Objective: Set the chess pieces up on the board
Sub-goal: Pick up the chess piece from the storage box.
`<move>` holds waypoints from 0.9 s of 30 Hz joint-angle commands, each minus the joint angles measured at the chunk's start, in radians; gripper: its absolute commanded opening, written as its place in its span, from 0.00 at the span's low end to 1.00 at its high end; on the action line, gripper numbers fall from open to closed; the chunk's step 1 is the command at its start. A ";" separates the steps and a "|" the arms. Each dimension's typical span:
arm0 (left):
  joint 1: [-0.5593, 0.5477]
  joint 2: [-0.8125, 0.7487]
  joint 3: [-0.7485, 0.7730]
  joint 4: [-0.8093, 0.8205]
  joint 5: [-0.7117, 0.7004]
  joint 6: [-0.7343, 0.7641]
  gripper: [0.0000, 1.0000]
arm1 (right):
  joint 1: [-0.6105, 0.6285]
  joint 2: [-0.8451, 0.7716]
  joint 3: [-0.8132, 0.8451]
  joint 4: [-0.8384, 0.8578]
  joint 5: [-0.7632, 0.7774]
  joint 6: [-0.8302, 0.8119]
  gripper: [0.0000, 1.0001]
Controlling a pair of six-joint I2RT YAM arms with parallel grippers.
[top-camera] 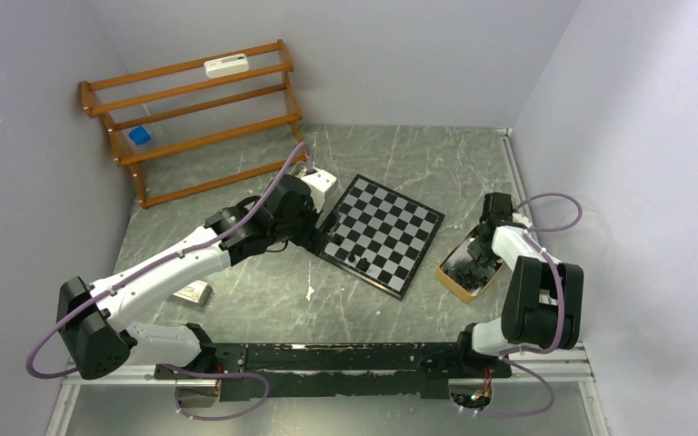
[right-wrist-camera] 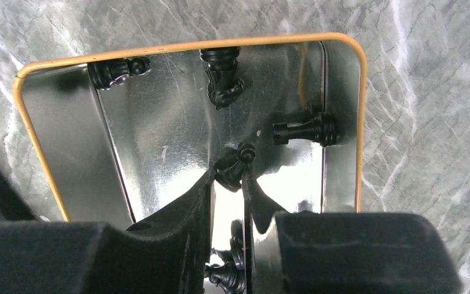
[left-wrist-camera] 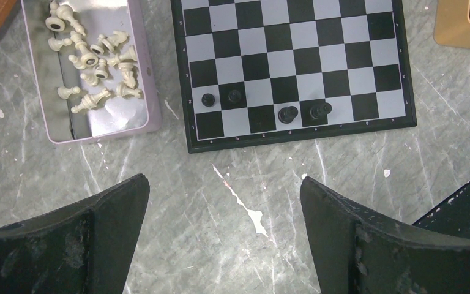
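so the right gripper [right-wrist-camera: 227,176] is down in the shiny orange-rimmed metal tin [right-wrist-camera: 190,44], fingers pinched onto one small black chess piece [right-wrist-camera: 235,160], with other black pieces [right-wrist-camera: 306,130] lying around it. the left gripper [left-wrist-camera: 223,184] is spread wide, holding nothing, hovering over the grey marble table [left-wrist-camera: 49,184] just beside the flat black-and-white checkered board [left-wrist-camera: 336,61]. four black pieces [left-wrist-camera: 287,114] stand near the board's edge closest to that gripper, and cream-white pieces [left-wrist-camera: 95,58] sit heaped in a lavender tin [left-wrist-camera: 152,92] beside the board
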 commanded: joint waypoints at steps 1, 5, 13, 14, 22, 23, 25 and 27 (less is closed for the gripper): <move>-0.009 -0.003 -0.013 0.030 0.003 0.005 0.98 | 0.008 -0.006 0.019 0.018 0.016 0.004 0.22; -0.009 0.002 -0.014 0.030 0.002 -0.007 0.98 | 0.022 -0.061 0.034 -0.012 0.056 -0.030 0.20; -0.010 0.023 -0.011 0.022 -0.029 -0.045 0.98 | 0.135 -0.146 0.083 -0.039 0.096 -0.079 0.17; -0.007 0.030 -0.009 0.018 -0.034 -0.052 0.98 | 0.162 -0.157 0.096 -0.041 0.107 -0.082 0.17; 0.070 0.072 0.070 -0.042 0.090 -0.150 0.93 | 0.444 -0.276 0.158 0.051 0.057 -0.164 0.17; 0.111 0.070 0.075 -0.042 0.167 -0.166 0.92 | 0.476 -0.286 0.153 0.074 0.032 -0.181 0.17; 0.217 0.070 0.078 -0.025 0.370 -0.199 0.90 | 0.537 -0.304 0.129 0.138 -0.033 -0.223 0.17; 0.314 0.076 0.091 -0.016 0.505 -0.211 0.85 | 0.611 -0.335 0.082 0.226 -0.063 -0.262 0.16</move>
